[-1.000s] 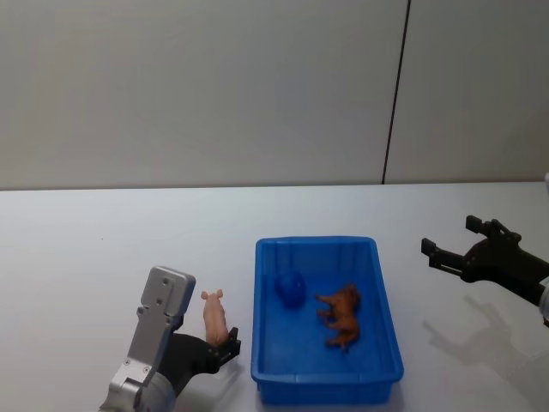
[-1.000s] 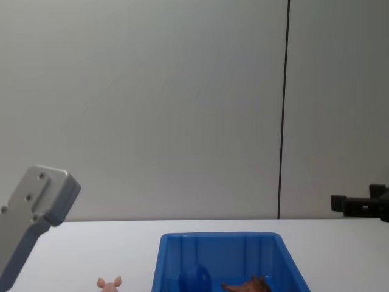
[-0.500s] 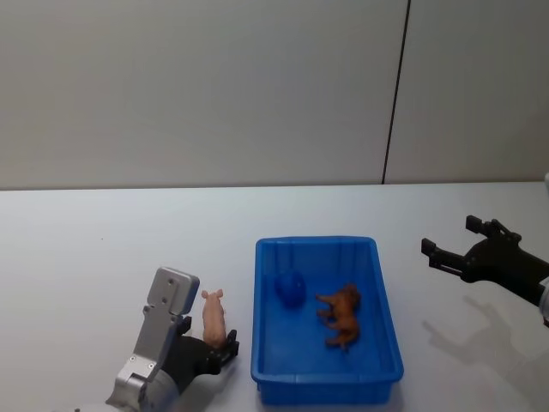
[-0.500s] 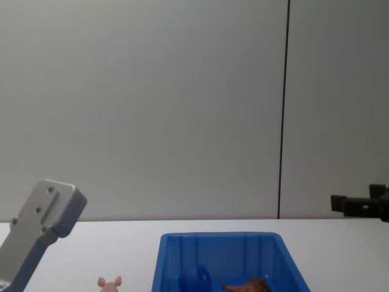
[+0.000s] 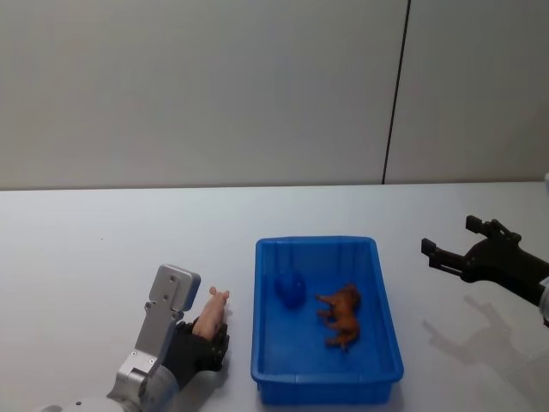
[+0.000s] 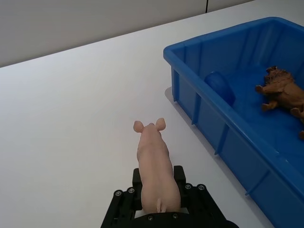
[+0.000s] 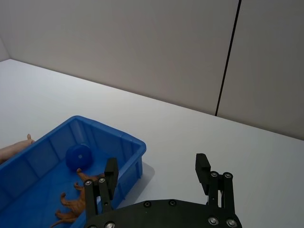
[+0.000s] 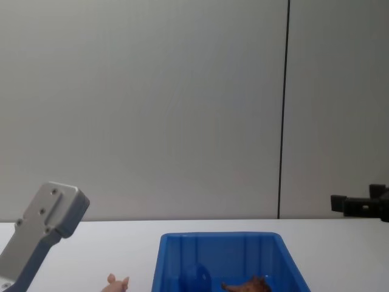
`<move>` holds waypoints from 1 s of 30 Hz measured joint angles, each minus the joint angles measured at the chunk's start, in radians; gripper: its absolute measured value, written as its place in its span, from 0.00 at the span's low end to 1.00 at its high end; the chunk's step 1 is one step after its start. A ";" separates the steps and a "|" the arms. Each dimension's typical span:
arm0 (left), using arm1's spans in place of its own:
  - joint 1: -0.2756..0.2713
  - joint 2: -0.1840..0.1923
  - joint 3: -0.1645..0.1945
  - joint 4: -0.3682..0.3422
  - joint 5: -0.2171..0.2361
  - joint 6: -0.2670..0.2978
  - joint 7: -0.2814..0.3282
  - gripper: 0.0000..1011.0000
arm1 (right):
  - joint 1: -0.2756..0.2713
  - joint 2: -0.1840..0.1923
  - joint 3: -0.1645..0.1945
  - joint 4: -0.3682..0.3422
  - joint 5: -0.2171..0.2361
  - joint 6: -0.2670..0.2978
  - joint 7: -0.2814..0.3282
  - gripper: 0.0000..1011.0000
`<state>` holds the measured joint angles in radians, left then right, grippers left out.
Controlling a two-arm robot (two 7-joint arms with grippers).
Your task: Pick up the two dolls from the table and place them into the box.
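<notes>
Over the last second we have seen the left gripper [image 6: 159,202] close in on the pink pig [image 6: 155,171] just left of the blue box [image 5: 326,390]; a second ago the pig lay straight on the bench [image 5: 103,257] with the gripper's tips at its rear, and now its snout has swung toward the box and its hind half sits pinched between the gripper's two fingers. In the chest view the pig's head [image 8: 117,282] has also shifted toward the box [image 8: 220,242], so we judge that the grasp has taken and a lift is beginning or about to begin. The brown doll [image 5: 341,316] already lies on its side inside the box, next to a dark blue ball [image 5: 290,287], so the pig is the only doll left to move. The right gripper [image 5: 453,246] hangs idle well to the right of the box, above the bench, its fingers spread wide and holding nothing. We cannot tell whether the pig has fully left the bench: from the head the gripper's black fingers cover its rear, and the wrist view does not show its underside. The chest view cuts off the pig's body and most of the box's inside, and the right wrist view catches only the pig's head and part of its body past the box's wall.
</notes>
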<state>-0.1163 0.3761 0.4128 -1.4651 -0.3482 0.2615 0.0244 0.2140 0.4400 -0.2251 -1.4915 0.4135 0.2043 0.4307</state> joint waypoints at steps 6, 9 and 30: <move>-0.001 0.000 -0.004 0.000 0.005 -0.009 -0.008 0.39 | 0.000 0.000 0.000 0.000 0.000 0.000 0.000 0.99; -0.001 0.004 -0.008 -0.011 0.012 -0.018 -0.012 0.39 | 0.000 0.000 0.000 0.000 0.000 0.000 0.000 0.99; -0.021 0.050 -0.058 -0.151 0.078 -0.067 -0.068 0.39 | 0.000 0.000 0.000 0.000 0.000 0.000 0.000 0.99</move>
<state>-0.1376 0.4257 0.3547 -1.6165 -0.2705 0.1950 -0.0436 0.2140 0.4400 -0.2251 -1.4914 0.4135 0.2043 0.4307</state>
